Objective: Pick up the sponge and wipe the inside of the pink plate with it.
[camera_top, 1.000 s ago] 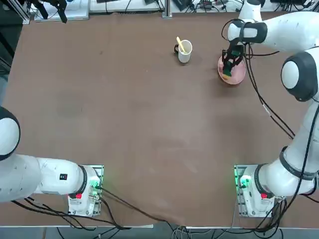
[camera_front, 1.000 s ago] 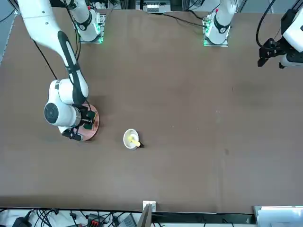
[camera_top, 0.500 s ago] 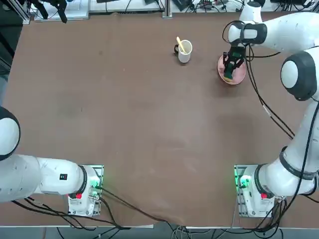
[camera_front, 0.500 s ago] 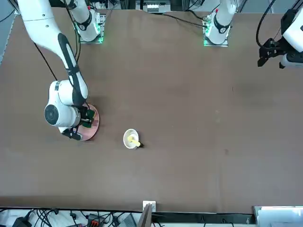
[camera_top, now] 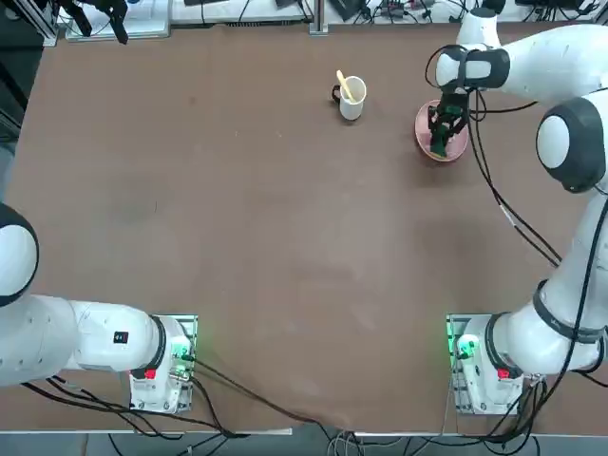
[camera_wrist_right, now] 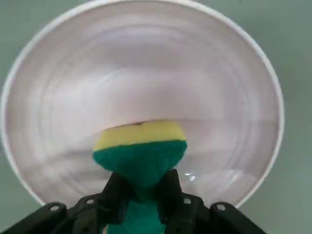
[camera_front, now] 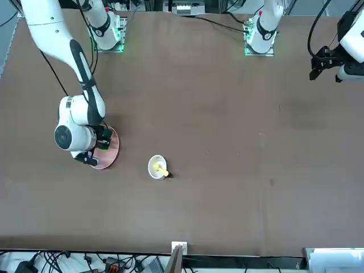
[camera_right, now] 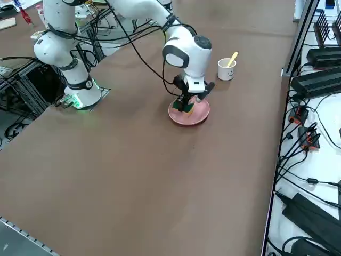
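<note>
The pink plate (camera_top: 457, 145) lies at the table's far right, to the right of the white mug. My right gripper (camera_top: 440, 141) reaches down into it and is shut on the sponge (camera_wrist_right: 140, 151). The sponge's green top is squeezed between the black fingers (camera_wrist_right: 117, 189), and its yellow layer presses on the plate's inside (camera_wrist_right: 146, 73). From the right side, the gripper (camera_right: 185, 103) holds the sponge (camera_right: 186, 108) on the plate (camera_right: 198, 115) at the side facing the robot. In the front view the wrist covers part of the plate (camera_front: 112, 151).
A white mug (camera_top: 352, 99) with a yellow utensil in it stands left of the plate, a short gap away (camera_right: 226, 70). Bare brown tabletop (camera_top: 285, 237) stretches over the middle and left. Cables and equipment lie beyond the table's right edge (camera_right: 311, 80).
My right gripper has slid the sponge a short way across the plate's inside, slightly rightward and toward the robot. It stayed shut on the sponge. The plate and mug have not moved.
</note>
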Motion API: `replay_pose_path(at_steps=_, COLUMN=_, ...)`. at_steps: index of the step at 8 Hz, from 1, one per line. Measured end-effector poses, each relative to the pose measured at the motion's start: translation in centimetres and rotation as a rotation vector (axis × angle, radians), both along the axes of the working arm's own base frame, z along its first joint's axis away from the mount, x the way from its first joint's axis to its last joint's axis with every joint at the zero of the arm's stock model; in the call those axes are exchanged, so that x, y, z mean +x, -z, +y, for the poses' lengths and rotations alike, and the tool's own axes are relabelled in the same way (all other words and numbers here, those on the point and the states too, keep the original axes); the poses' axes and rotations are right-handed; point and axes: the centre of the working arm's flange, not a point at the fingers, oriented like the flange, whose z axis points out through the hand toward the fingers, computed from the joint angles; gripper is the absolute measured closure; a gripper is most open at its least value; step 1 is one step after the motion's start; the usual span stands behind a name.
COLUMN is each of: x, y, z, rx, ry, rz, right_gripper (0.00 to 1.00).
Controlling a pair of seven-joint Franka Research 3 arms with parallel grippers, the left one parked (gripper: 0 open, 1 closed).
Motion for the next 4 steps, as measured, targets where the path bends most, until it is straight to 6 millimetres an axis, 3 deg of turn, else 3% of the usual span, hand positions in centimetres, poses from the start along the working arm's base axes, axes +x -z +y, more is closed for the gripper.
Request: replay_pose_path(at_steps=4, x=0.0, y=0.0, z=-2.6, rx=-0.048, ry=-0.062, rz=0.013, right_gripper=0.67)
